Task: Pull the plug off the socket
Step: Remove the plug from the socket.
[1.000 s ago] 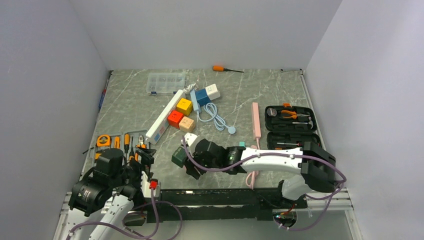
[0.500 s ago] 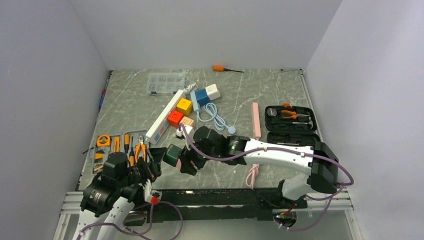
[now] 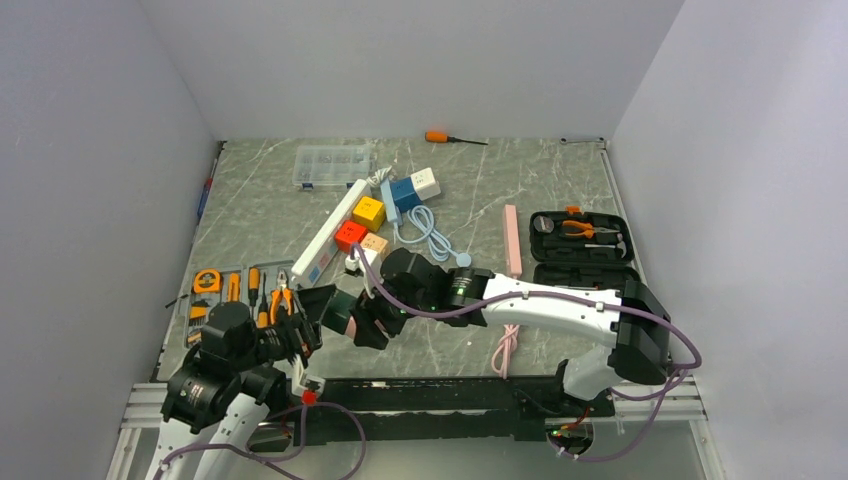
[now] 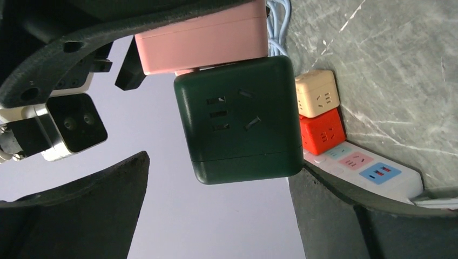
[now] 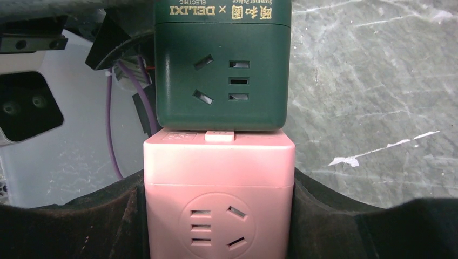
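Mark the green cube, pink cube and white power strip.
green cube (image 5: 221,81), right wrist view, slotted face.
pink cube (image 5: 219,216), right wrist view, slotted face.
white power strip (image 3: 328,235), top view, mid-body.

Look centre front: right gripper (image 3: 362,322) points left, near cube (image 5: 219,189) clamped between its fingers, far cube (image 5: 219,70) plugged onto near cube's outer end. Left gripper (image 3: 312,315) sits just left, far cube in gap of its spread fingers, contact unclear. Behind them you find strip (image 3: 330,235) lying diagonally, three small cubes (image 3: 368,213) against its right side. Box (image 3: 333,165) behind strip. Tool row (image 3: 235,290) on left, case (image 3: 585,250) on right, screwdriver (image 3: 447,138) at back edge.
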Motion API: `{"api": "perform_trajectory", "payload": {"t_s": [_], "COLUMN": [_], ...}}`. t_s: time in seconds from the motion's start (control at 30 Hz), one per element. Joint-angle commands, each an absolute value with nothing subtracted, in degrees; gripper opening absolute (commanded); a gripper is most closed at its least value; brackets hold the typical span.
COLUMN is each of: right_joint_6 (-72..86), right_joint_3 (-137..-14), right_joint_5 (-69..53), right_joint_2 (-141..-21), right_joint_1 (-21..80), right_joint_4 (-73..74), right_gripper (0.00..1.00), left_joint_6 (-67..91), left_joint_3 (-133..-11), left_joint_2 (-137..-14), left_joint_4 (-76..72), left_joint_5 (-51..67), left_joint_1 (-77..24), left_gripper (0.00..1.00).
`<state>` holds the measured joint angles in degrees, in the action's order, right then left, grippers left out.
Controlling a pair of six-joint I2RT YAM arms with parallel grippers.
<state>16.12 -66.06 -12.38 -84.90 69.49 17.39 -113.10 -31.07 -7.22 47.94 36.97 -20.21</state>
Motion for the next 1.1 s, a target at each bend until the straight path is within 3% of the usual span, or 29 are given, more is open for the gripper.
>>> {"api": "perform_trajectory", "payload": {"t_s": [0.0, 0.53, 0.8, 1.07], "right_joint_6": [17.04, 17.12, 16.49, 16.13], "right_joint_3": [-71.86, -72.11, -74.80, -77.25], "right_joint_5": [-13.77, -11.86, -12.03, -12.86], "right_joint_2": [-85.87, -84.31, -87.02, -88.64], "right_joint_1": [69.36, 69.40, 69.38, 69.38], "right_joint_4": [10.57, 8.36, 8.11, 9.21], "right_gripper": [0.00, 0.00, 0.00, 0.00], "left_joint_6": [-112.01, -99.85, -99.74, -106.45], "left_joint_3": [-32.32, -32.32, -37.72, -35.72], "left_joint_2": [-8.86, -9.58, -13.35, -11.52], "left_joint_4": [46.63, 43.00, 47.11, 49.89], "left_joint_5": [38.90, 37.17, 39.25, 40.87], "left_joint_1": [-19.99, -20.04, -20.04, -20.04], "left_gripper": [0.99, 1.00, 0.81, 0.75]}}
